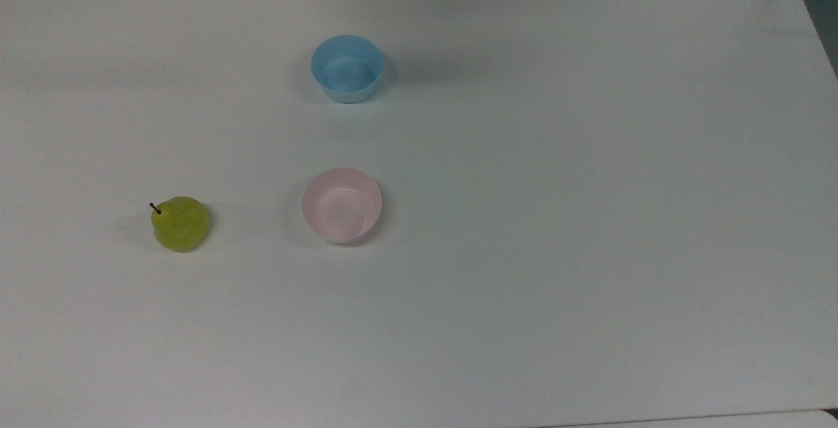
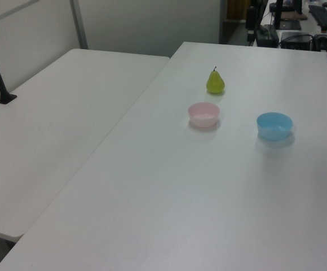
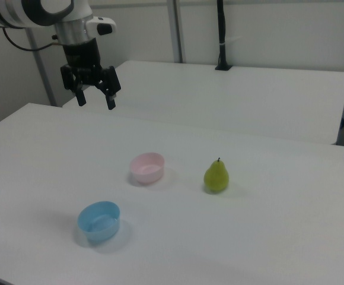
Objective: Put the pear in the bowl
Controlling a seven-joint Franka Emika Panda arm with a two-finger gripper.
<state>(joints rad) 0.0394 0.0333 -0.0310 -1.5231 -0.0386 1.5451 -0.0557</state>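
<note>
A: Any writing we can read? None we can make out. Near to far in the right view: blue bowl [image 3: 99, 221] w/ nothing inside, then pink bowl [image 3: 147, 168], also nothing in it.

B: Pear [image 3: 216, 176]?

A: We see it upright on the white table [image 3: 279, 237], stem up, long axis vertical, near the pink bowl on the right view's right, not touching.

B: Gripper [image 3: 95, 99]?

A: High above the table's far edge, fingers spread wide, holding nothing, well apart from the pear.
</note>
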